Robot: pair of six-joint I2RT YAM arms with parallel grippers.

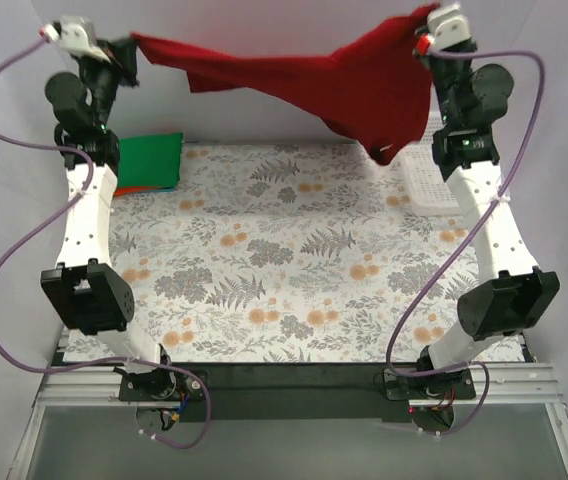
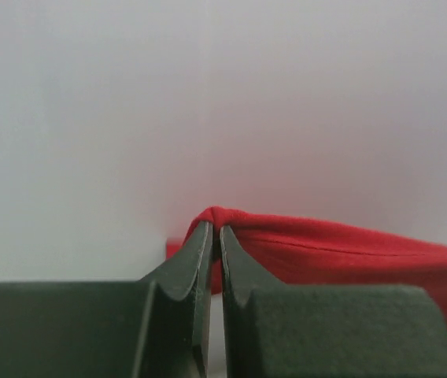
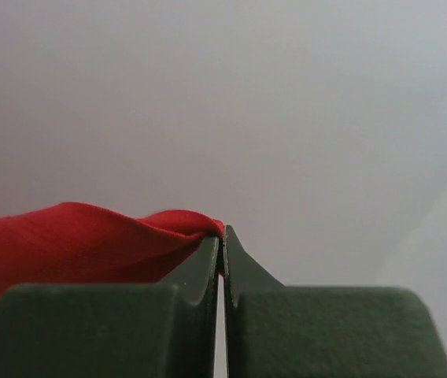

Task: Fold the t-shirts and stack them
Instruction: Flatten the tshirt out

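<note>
The dark red t-shirt [image 1: 314, 85] hangs stretched in the air between my two grippers, high above the far edge of the table, sagging lowest near the right arm. My left gripper [image 1: 129, 45] is shut on its left corner; the pinched cloth shows in the left wrist view [image 2: 326, 252]. My right gripper [image 1: 429, 28] is shut on its right corner, seen in the right wrist view [image 3: 90, 240]. The bright green t-shirt [image 1: 149, 160] lies folded at the far left of the table, on top of the orange one [image 1: 129, 189], of which only an edge shows.
The table carries a floral cloth [image 1: 294, 260]. A white plastic lattice basket [image 1: 429, 180] stands at the far right, partly behind the right arm. A white backdrop closes off the back and sides.
</note>
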